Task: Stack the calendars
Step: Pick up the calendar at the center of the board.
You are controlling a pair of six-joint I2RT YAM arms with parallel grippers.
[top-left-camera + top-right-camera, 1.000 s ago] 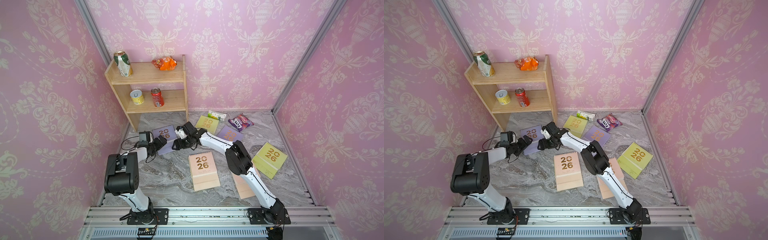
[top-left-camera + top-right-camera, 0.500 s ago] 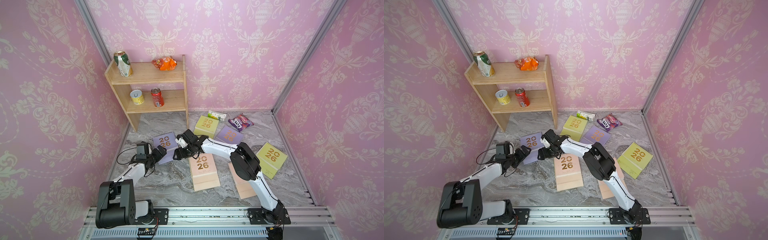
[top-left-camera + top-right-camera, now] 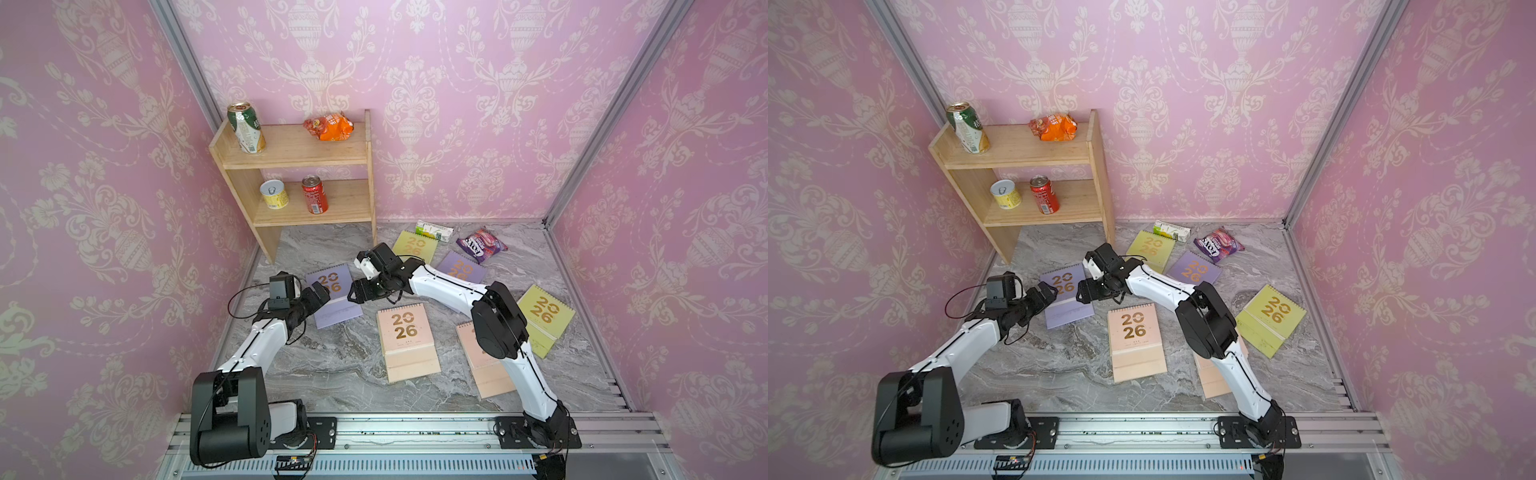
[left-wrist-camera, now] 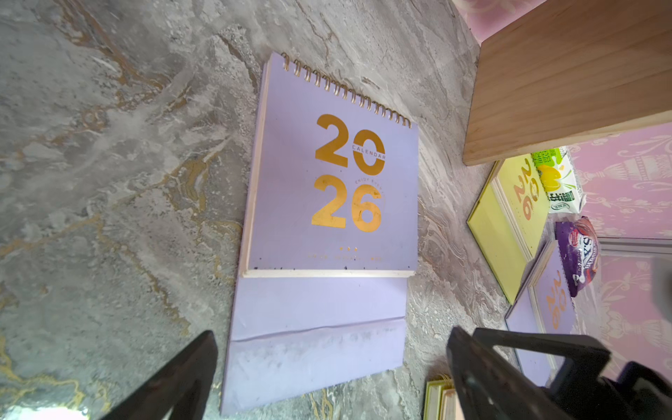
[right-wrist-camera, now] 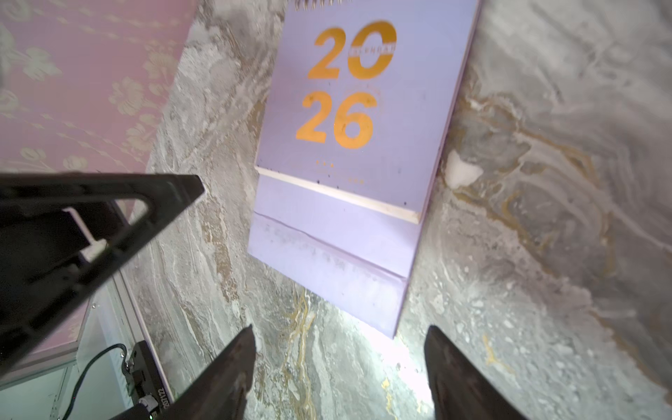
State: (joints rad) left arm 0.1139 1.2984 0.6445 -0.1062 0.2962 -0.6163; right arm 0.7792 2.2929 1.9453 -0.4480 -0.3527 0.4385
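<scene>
Lilac calendar (image 3: pixel 338 309) slid nearer; left tool (image 3: pixel 322 289), right tool (image 3: pixel 351 294) flank it.

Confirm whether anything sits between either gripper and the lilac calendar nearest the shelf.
Nothing visible. The left gripper and right gripper, both open, flank the lilac calendar; the right wrist view shows only bare marble tabletop between the fingers and the calendar's edge, and in the left one the calendar's base flap reaches between the fingers.

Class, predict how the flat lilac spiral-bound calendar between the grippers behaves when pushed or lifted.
The lilac spiral-bound calendar lies flat, so it probably slides, not rolls. Its creased base flap may droop when lifted. Its thin edge looks hard to pinch off the marble tabletop.
</scene>
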